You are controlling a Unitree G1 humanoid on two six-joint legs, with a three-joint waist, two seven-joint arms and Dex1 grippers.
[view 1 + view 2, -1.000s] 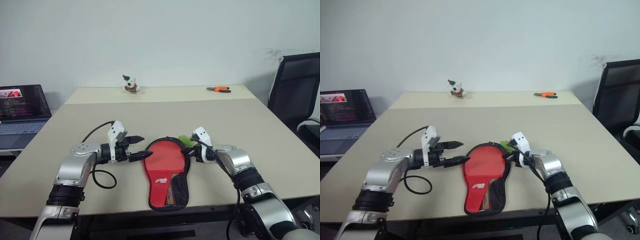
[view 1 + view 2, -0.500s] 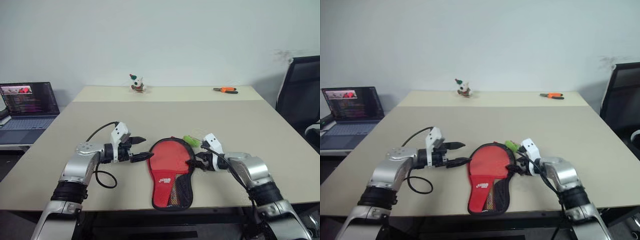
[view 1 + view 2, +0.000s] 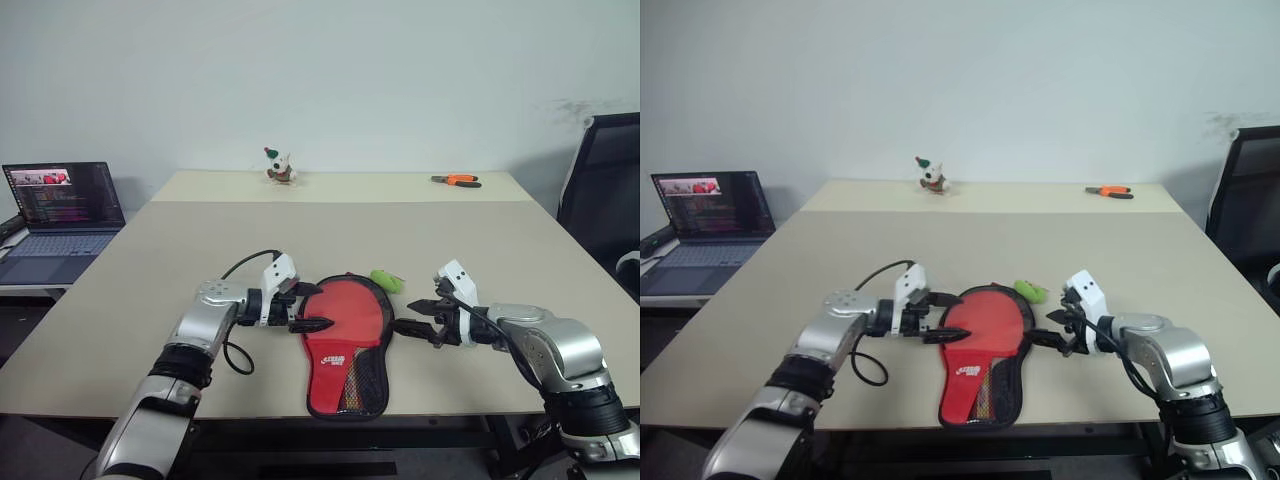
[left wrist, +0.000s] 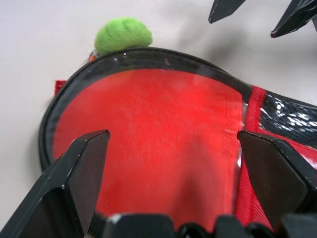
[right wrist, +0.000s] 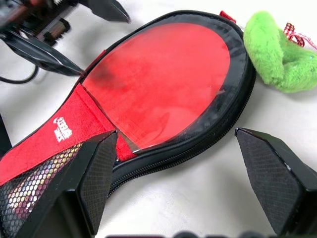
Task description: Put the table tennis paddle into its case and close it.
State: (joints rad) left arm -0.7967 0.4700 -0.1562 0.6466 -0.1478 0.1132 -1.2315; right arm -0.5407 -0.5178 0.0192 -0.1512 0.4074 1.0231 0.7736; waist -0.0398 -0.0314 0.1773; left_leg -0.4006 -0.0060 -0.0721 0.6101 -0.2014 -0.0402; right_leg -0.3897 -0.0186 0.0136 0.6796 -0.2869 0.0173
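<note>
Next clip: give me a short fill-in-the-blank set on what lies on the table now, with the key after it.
1. The paddle-shaped black fabric case has a round window coloured ____.
2. The fuzzy green toy lies beside the case's ____ end.
3. The left gripper and right gripper both stand ____.
4. The orange-handled pliers lie at the table's ____ edge.

Missing words: red; round; open; far
</note>
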